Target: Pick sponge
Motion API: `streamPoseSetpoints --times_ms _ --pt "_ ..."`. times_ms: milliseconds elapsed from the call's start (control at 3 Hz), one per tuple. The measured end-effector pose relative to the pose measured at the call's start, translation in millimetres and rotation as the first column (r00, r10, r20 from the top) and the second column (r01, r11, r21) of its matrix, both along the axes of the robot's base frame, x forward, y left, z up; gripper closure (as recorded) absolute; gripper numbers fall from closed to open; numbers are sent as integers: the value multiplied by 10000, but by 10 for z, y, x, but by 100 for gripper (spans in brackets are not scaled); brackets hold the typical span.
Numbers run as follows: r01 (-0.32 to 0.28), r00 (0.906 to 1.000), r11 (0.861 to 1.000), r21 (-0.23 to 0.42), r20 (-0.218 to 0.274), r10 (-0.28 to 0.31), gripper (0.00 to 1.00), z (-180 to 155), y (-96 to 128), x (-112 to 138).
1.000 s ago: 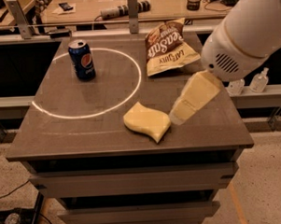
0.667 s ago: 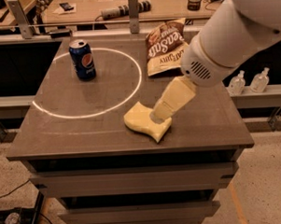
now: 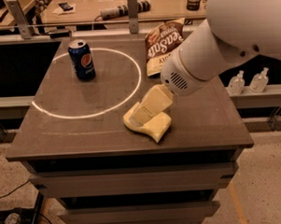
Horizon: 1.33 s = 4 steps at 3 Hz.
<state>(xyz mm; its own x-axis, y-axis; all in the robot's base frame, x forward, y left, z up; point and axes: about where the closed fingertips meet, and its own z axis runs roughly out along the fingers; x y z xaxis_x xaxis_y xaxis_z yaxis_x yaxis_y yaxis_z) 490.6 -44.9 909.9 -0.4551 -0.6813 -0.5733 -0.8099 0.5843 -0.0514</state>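
Note:
The pale yellow sponge [image 3: 160, 126] lies flat on the dark table [image 3: 76, 135], near the front edge and right of the middle, its pointed tip toward the front. My gripper [image 3: 139, 115], on the large white arm coming in from the upper right, is right over the sponge's left part and covers some of it. It is still well above the sponge.
A blue soda can [image 3: 82, 59] stands at the back left, on a white circle [image 3: 130, 93] marked on the table. A tan-and-brown chip bag [image 3: 161, 44] lies at the back, partly behind the arm. Two small bottles [image 3: 246, 81] stand on a ledge to the right.
The arm has swung left and down, bringing the gripper from the sponge's right side to directly over it. The sponge, can and bag have not moved.

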Motion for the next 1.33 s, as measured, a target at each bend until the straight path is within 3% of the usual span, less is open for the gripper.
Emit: streamPoseSetpoints --times_ms 333,667,1000,1333 --pt "-361 9992 9990 271 -141 365 0 -108 180 -91" --pt "-341 9992 9990 287 -204 346 0 -259 233 -65" --pt "-77 9999 9994 327 -119 81 0 -514 126 168" --pt "-78 9999 9994 327 -119 82 0 -514 126 168"
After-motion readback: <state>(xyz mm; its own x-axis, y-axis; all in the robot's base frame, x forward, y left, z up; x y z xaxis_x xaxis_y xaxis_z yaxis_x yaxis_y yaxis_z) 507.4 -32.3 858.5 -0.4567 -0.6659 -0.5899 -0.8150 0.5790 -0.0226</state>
